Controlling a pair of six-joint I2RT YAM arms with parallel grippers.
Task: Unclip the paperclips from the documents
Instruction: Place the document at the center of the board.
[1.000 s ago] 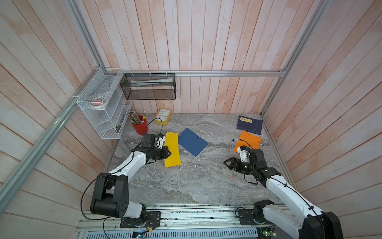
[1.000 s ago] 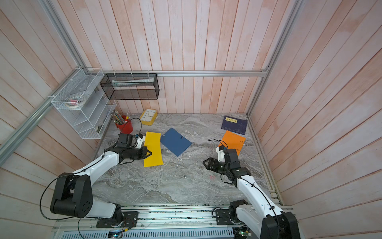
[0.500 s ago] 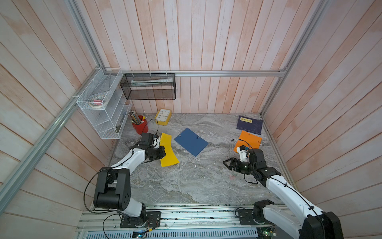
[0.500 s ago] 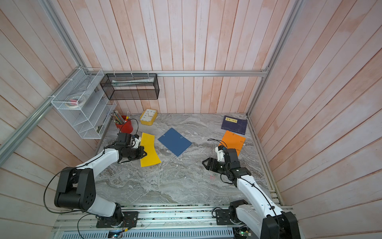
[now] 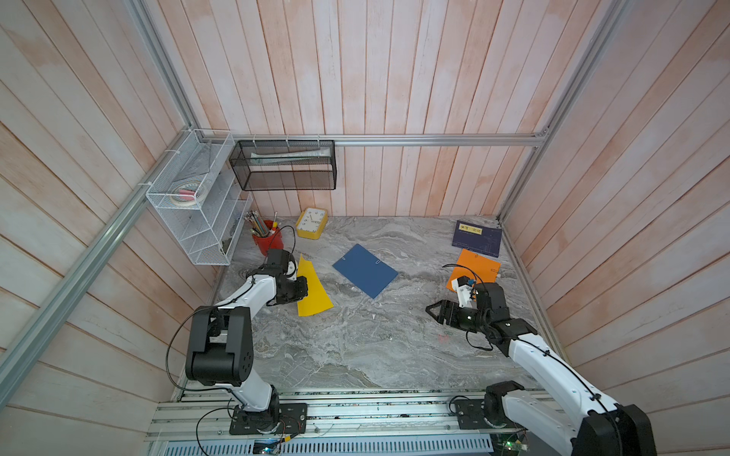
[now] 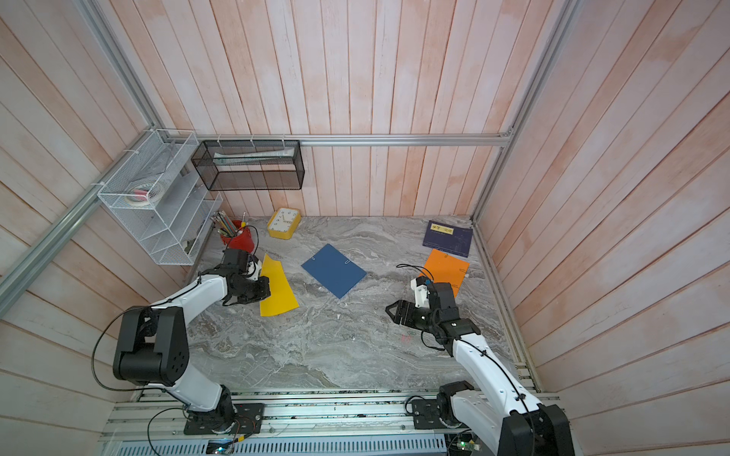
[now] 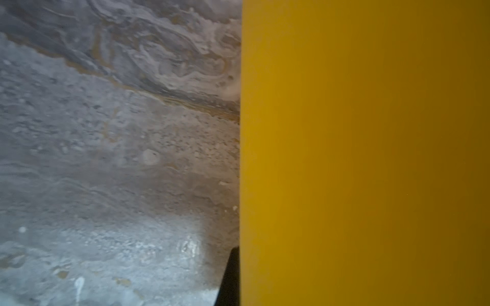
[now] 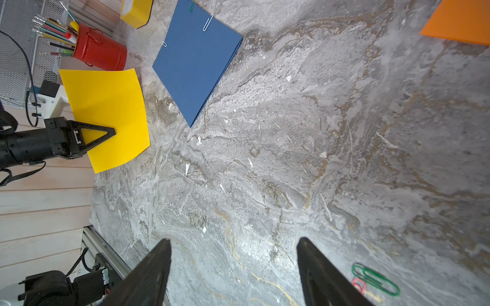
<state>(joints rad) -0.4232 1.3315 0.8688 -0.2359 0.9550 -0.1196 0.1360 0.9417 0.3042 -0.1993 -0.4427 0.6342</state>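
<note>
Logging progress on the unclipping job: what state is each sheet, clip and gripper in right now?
left gripper, shut on the yellow sheet
right gripper, open, empty
yellow sheet, curled, pinched at its edge, no clip showing
blue sheet, flat on the table, silver and green clips on its edges
orange sheet, flat on the table
green clip, loose on the table
red clip, loose beside it
</note>
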